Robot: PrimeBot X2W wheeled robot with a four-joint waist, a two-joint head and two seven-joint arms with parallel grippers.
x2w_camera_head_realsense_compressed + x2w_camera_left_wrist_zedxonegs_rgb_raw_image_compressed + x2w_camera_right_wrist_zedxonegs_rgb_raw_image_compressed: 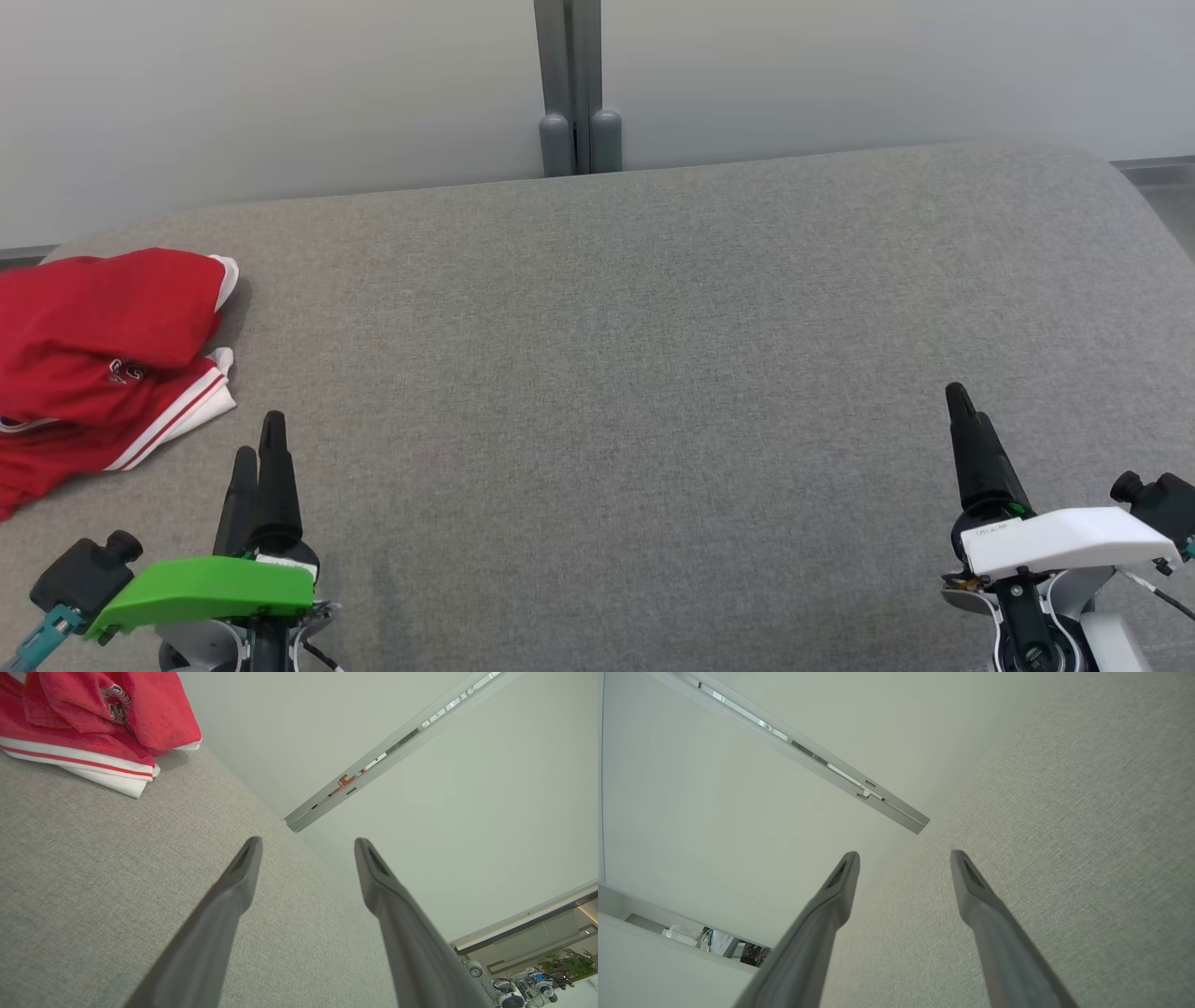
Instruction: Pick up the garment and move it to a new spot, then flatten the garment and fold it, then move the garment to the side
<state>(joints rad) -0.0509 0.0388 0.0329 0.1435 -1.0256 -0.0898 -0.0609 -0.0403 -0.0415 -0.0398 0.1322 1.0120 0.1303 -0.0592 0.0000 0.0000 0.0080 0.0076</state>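
Pickup step, not yet begun: with red garment [103, 355] bunched at far-left edge of grey padded surface [653, 373] and left gripper [259, 437] and right gripper [904, 855] both spread wide, empty, above its near edge, reach left gripper across to garment and close on cloth.

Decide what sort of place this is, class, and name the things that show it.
Probably a robotics lab or office test room: a grey fabric-covered table against plain partition walls, with wheeled equipment and a potted plant in the background.
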